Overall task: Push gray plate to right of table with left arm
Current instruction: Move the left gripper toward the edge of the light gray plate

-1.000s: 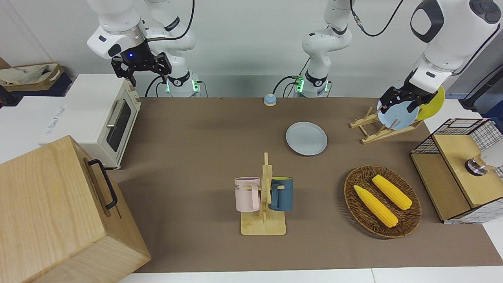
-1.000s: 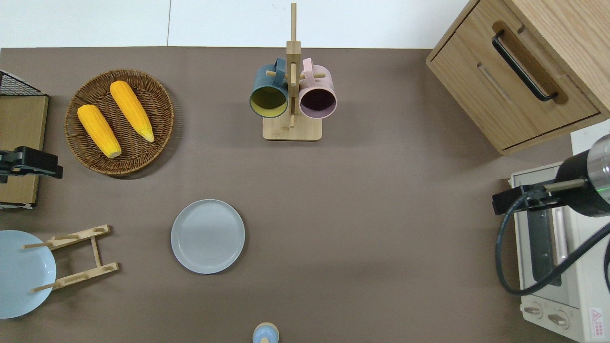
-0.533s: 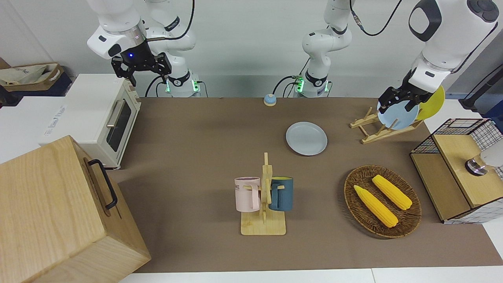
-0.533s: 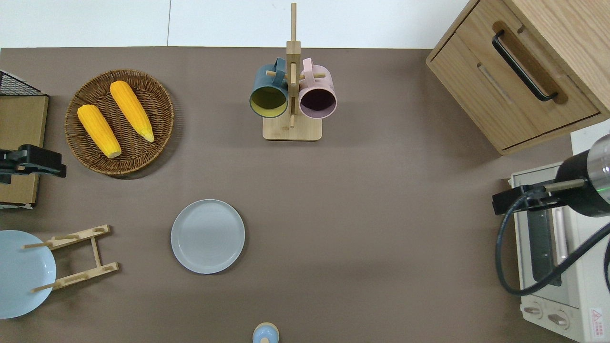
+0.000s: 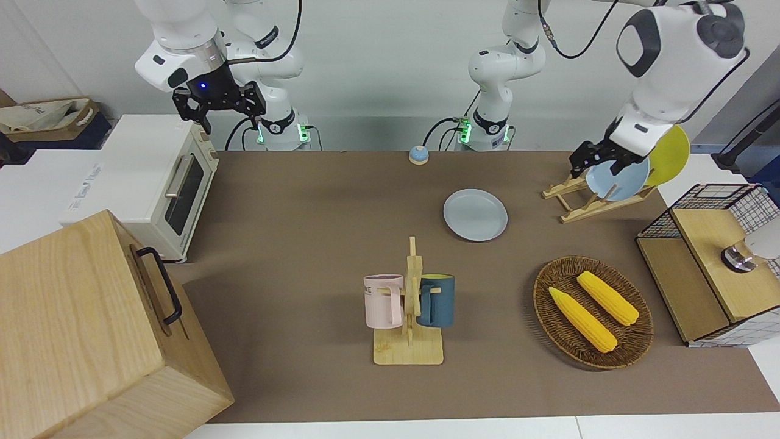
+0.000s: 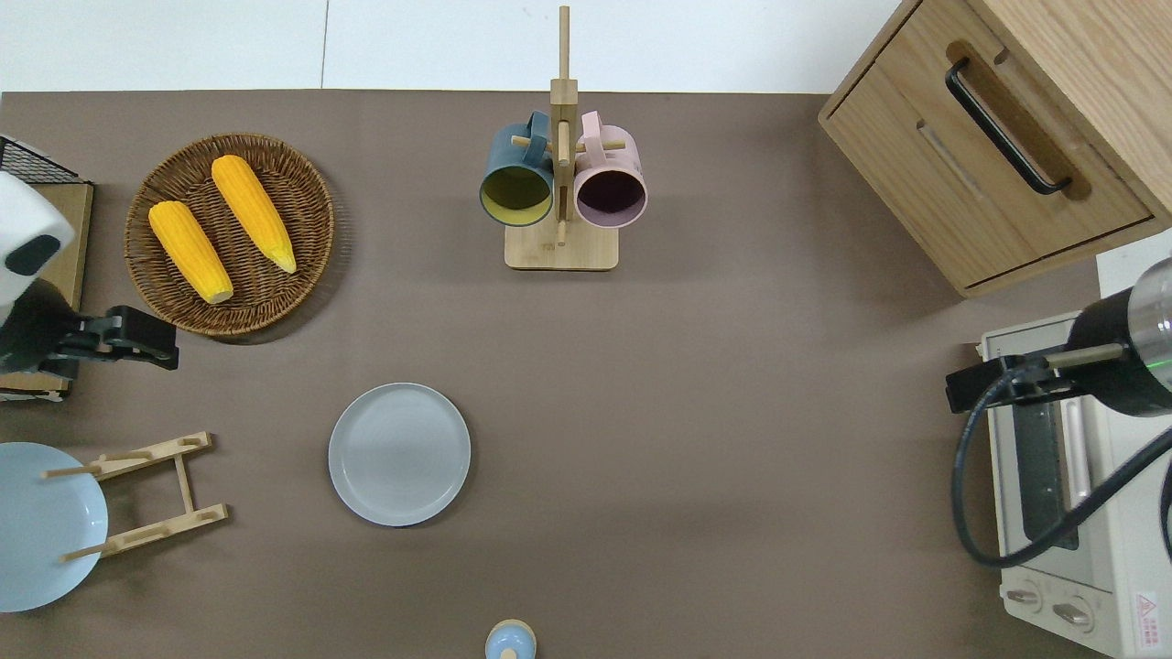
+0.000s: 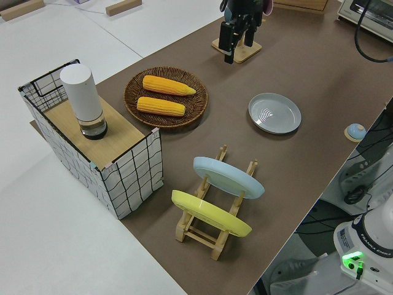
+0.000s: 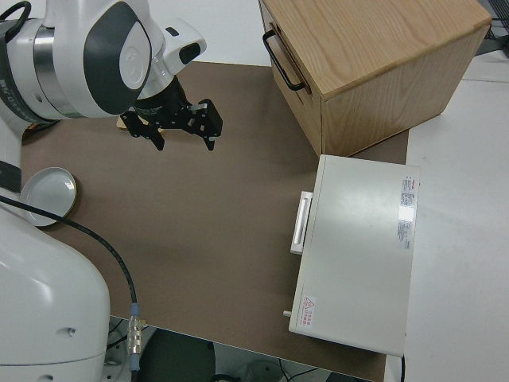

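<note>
Gray plate (image 5: 475,214) flat on brown table (image 5: 317,244), left claw (image 5: 600,160) by plate rack (image 5: 588,198)

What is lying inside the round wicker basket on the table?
Two yellow corn cobs lie side by side in the wicker basket. The woven bottom directly under them is covered; nothing else shows in it.

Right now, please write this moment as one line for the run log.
phase: approach | left gripper: over table beside corn basket, no contact | gray plate: flat, untouched | right arm: parked

Front and overhead — opposite ends, both over the table (image 6: 696,384)
</note>
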You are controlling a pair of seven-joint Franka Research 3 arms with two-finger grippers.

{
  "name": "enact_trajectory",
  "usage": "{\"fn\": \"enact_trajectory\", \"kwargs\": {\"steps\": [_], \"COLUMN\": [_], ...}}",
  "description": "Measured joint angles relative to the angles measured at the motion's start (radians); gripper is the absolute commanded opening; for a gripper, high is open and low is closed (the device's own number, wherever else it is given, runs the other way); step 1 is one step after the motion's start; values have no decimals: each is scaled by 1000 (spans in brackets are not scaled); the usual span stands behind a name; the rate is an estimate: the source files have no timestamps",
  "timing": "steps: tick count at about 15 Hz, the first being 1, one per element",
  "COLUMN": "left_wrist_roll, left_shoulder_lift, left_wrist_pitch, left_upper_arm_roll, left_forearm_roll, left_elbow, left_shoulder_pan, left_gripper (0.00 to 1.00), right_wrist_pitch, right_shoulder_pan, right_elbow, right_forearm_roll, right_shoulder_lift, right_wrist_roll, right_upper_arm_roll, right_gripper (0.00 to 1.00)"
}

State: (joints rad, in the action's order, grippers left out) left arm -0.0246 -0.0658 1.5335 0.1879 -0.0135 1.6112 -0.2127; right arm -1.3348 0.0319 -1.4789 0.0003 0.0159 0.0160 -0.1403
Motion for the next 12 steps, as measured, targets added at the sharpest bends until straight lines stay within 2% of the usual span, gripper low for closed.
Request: {"fn": "enact_trajectory", "kwargs": {"steps": [6, 12], "left_wrist_roll": [-114, -170], "left_shoulder_lift": [101, 114], "left_wrist_pitch": [236, 523], "left_upper_arm_roll": [0, 3], "left_forearm_roll": [-1, 0], "left_elbow": [337, 596], "left_shoulder_pan": [57, 71], "left_gripper": [998, 998], "right_wrist_pitch": [0, 0], "right_shoulder_pan": [0, 0], "right_elbow": [0, 0], "right_forearm_roll": [0, 0], "right_shoulder_lift": [0, 0], "right_wrist_roll": [0, 0], "right_upper_arm_roll": [0, 0], "right_gripper": [983, 983]}}
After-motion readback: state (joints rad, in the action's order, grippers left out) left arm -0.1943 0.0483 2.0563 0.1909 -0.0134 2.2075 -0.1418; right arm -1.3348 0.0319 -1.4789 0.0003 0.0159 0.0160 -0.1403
